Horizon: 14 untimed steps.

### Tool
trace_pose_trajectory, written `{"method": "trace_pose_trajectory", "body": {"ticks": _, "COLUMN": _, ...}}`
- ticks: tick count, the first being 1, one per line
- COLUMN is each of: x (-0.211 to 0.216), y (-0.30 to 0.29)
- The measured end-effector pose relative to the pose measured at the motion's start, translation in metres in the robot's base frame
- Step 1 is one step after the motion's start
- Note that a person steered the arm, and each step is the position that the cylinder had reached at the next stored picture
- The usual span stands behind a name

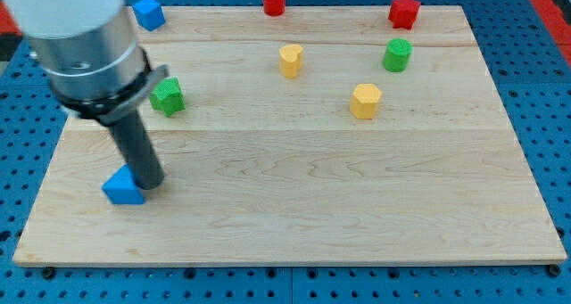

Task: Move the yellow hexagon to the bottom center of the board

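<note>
Camera view showed the arm's dark rod standing near the left edge of the pale wooden board (294, 224), its tip (150, 181) touching the blue triangular block (122, 187) close to the bottom-left corner. The tool was a plain rod with nothing to spread or pinch; it simply rested against that blue block. The yellow hexagonal block (365, 100), the task's piece, lay right of centre in the upper half, well apart from the tip. A green round block (397, 54) and a yellow heart-shaped block (291, 61) stood above it toward the top edge, with a red star-like block (403, 12) near the top-right corner. Below the hexagon, bare wood ran to the bottom edge, so a push from its upper right side looked unobstructed.
</note>
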State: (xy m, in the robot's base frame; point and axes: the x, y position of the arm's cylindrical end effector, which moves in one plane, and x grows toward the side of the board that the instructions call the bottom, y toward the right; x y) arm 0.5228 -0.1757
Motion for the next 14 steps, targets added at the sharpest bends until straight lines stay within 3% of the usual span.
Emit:
{"method": "trace_pose_trajectory", "body": {"ticks": 2, "x": 0.024, "y": -0.046}}
{"method": "trace_pose_trajectory", "body": {"ticks": 6, "x": -0.019, "y": 0.063}}
{"method": "trace_pose_trajectory", "body": {"ticks": 11, "x": -0.022, "y": 0.085}}
{"method": "trace_pose_trajectory", "body": {"ticks": 14, "x": -0.098, "y": 0.179}}
